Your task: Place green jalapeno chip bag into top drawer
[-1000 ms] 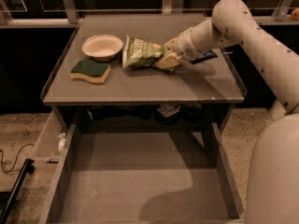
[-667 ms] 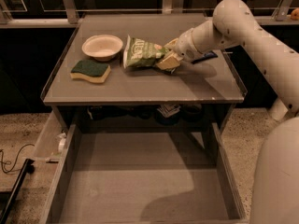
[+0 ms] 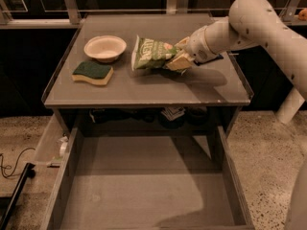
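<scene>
A little above the grey tabletop (image 3: pixel 144 89), just right of its centre, the green jalapeno chip bag (image 3: pixel 149 54) is held with its white lettering facing up and its right end caught in the end effector (image 3: pixel 176 57), whose tan fingers are clamped together on the crinkled foil. The white arm (image 3: pixel 252 20) reaches in from 2 o'clock, its wrist low over the tabletop's right half, and a corner of a small dark blue packet (image 3: pixel 217 58) peeks out beneath the wrist at the bag's 3 o'clock. At the bag's 9 o'clock, close by but apart from it, stands a shallow cream bowl (image 3: pixel 105 47); a green-topped yellow sponge (image 3: pixel 93 73) lies at the bowl's 6 o'clock, near the left edge. Below the tabletop, toward 6 o'clock of the view, the top drawer (image 3: pixel 144 190) is pulled far out, its flat grey bottom bare and crossed by the arm's shadow. A narrow pale side tray (image 3: pixel 47 145) sticks out at the drawer's 9 o'clock, and a dark cable (image 3: pixel 10 163) trails on the speckled floor (image 3: pixel 268 147) beyond it.
</scene>
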`<state>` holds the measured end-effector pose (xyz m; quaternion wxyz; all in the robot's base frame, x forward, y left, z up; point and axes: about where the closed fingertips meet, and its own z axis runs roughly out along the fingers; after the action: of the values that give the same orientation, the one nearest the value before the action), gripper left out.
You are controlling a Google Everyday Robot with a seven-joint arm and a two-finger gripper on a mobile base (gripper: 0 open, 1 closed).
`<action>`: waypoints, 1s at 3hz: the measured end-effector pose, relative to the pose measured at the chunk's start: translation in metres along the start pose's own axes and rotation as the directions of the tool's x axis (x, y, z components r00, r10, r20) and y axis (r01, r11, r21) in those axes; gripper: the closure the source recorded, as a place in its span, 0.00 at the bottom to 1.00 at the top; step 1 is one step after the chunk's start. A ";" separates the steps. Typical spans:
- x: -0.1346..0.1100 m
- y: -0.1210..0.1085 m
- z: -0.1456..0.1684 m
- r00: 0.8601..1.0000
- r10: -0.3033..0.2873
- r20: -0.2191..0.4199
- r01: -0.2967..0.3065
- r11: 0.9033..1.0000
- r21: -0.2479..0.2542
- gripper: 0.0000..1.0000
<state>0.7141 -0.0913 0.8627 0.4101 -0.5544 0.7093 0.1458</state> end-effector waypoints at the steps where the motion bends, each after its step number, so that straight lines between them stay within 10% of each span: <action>1: -0.013 0.010 -0.016 1.000 -0.025 0.017 0.025 0.999 0.021 1.00; 3: -0.004 0.065 -0.088 0.997 -0.073 -0.038 0.078 0.989 0.125 1.00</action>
<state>0.6182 -0.1242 0.9044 0.4376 -0.5562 0.7024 0.0758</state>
